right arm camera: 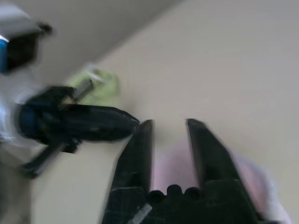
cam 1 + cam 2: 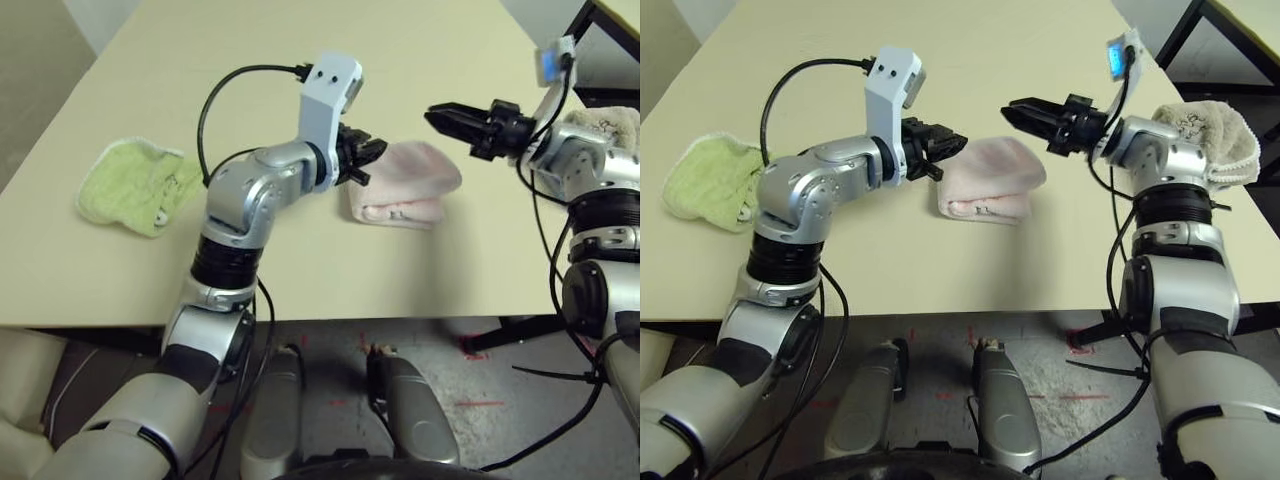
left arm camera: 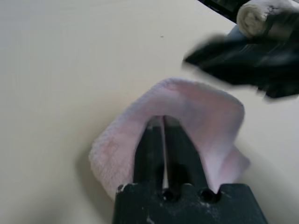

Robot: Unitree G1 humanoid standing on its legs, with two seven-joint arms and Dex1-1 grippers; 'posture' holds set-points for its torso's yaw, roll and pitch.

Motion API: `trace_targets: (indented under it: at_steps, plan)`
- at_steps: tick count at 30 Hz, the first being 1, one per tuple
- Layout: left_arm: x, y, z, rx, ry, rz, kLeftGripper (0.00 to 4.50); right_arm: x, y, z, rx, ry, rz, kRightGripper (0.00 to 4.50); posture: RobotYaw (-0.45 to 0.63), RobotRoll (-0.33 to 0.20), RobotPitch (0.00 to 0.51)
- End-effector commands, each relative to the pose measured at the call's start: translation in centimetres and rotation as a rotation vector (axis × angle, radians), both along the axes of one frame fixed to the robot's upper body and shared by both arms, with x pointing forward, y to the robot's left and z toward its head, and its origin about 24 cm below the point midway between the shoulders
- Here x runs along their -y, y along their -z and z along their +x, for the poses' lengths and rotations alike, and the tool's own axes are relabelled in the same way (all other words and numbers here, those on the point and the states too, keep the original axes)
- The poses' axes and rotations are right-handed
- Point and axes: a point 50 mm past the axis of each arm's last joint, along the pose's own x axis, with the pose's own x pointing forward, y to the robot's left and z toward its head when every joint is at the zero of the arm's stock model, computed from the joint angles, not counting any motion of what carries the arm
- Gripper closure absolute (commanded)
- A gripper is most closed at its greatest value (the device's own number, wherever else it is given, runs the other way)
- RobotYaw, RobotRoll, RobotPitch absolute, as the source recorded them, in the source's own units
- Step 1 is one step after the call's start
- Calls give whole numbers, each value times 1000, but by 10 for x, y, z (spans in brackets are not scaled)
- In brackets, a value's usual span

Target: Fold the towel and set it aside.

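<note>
The towel (image 2: 410, 180), pale pink and fluffy, lies folded into a thick bundle on the middle of the table. My left gripper (image 2: 372, 152) is at its left edge. In the left wrist view its fingers (image 3: 152, 140) are nearly shut, with their tips over the pink cloth (image 3: 205, 112); only a thin slit shows between them. My right gripper (image 2: 437, 117) hovers above the towel's far right corner, pointing left toward the left gripper. In the right wrist view its fingers (image 1: 140, 144) stand a little apart, with nothing between them.
A small light green cloth (image 2: 135, 185) lies at the table's left side. A beige rolled cloth (image 2: 1205, 125) sits behind my right forearm at the right. A dark frame (image 2: 600, 40) stands at the far right corner. The table's front edge (image 2: 400, 322) is some way below the towel.
</note>
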Motion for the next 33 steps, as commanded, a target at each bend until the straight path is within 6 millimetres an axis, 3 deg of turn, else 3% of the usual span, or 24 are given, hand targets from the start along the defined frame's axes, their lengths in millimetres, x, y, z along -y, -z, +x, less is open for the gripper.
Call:
trace_targets:
  at_steps: [1,7,12,19,23,26,33]
  plan:
    - [16,17,3,-21,48,19,4500,-1,21,3,-49,55,-64,4363,106,0,136]
    - [25,55,-2,-83,138,134,4500,1,43,5,-131,135,-114,4446,102,0,139]
    - [19,79,-16,-164,227,253,4500,11,63,-4,-248,132,-156,4446,103,0,145]
    - [12,87,-19,-179,217,291,4500,6,83,-12,-318,98,-167,4446,102,0,147]
    - [10,77,-17,-147,194,277,4500,0,72,-12,-238,37,-90,4417,105,0,148]
    - [3,56,-20,-115,180,232,3905,5,47,-13,-140,-33,-8,3760,107,0,151]
    - [-27,7,-37,-96,158,110,1338,33,-2,-28,-20,-121,22,1249,105,0,161]
